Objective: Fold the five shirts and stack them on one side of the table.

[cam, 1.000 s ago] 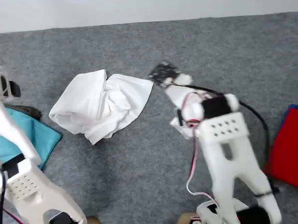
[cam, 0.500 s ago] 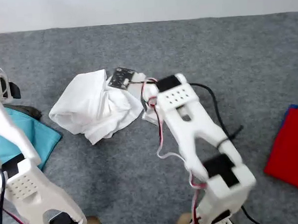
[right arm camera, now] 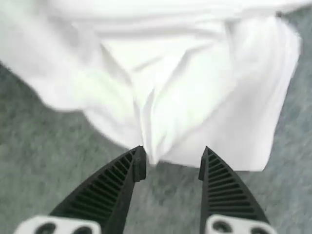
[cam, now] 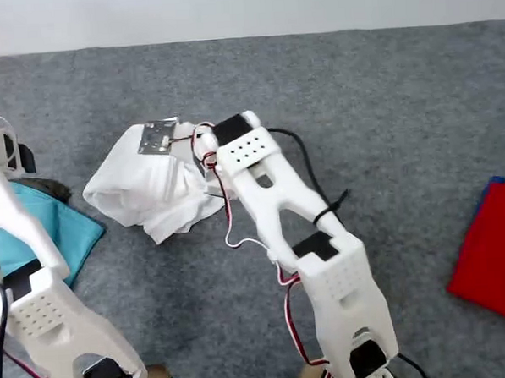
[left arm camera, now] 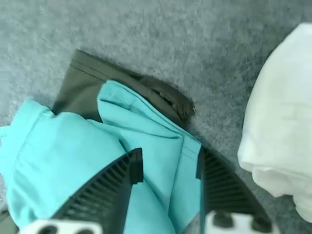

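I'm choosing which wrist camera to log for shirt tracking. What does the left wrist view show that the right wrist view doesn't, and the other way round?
Left wrist view's own: a teal shirt lying bunched on a dark shirt, with the left gripper over the teal one, fingers apart. Right wrist view's own: the right gripper, fingers apart, at the edge of the crumpled white shirt, whose folds it shows close up. Shared: that white shirt and the grey table surface.

Table (cam: 401,105) open far + right; white shirt (cam: 142,190) heap blocks ctr-left.
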Robot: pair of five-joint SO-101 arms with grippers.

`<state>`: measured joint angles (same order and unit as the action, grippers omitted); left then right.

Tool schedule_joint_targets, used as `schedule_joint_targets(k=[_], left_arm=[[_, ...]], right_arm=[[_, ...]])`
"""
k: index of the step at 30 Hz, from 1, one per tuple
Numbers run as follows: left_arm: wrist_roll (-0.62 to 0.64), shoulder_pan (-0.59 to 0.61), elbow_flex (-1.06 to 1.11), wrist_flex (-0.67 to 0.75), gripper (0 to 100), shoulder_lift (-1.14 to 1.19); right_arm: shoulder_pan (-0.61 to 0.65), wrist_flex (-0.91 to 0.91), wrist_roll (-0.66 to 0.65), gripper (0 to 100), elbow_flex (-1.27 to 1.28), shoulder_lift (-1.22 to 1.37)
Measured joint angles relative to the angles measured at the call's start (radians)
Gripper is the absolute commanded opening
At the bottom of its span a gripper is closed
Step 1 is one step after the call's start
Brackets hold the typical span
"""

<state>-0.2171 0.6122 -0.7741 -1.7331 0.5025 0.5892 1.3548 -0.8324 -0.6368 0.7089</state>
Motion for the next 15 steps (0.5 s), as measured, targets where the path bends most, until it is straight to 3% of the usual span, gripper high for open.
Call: schedule_joint_targets(k=[12,15], left_arm=[[0.000,0.000,0.035,0.000,18,0.000],[0.000,0.000,0.035,0.000,18,0.000]], right_arm=[[0.028,0.002,0.000,18.3,-0.064,0.083],[0.028,-0.023,0.000,11.2,-0.064,0.083]])
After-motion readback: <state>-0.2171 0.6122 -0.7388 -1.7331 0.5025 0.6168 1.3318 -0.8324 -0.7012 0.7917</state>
